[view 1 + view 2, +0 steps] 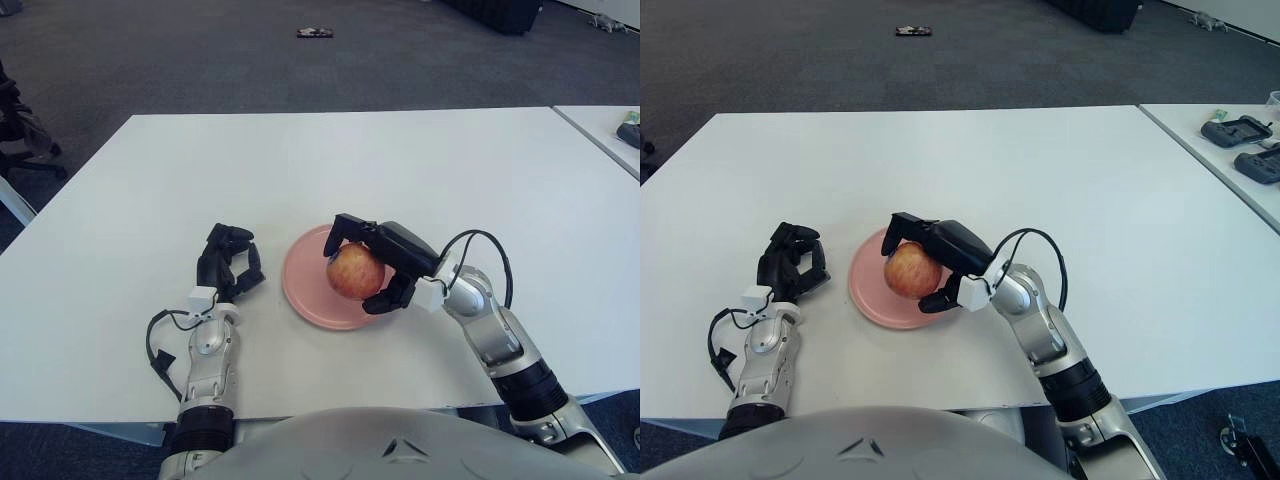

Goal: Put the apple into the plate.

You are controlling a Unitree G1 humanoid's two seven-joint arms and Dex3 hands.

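The wide white rectangular table (330, 160) carries the round, flat pink plate (305, 290) near its front edge, a spot evidently chosen so that both arms can reach it. Over the plate's middle the black three-finger right hand (375, 265) is laid in from the plate's right side, its fingers clamped around the red-and-yellow apple (354, 272), which is held low over, or just touching, the plate, so that release would likely leave it inside the rim. Just beside the plate's left edge the black left hand (228, 262) is seen, fingers curled on nothing, idle.
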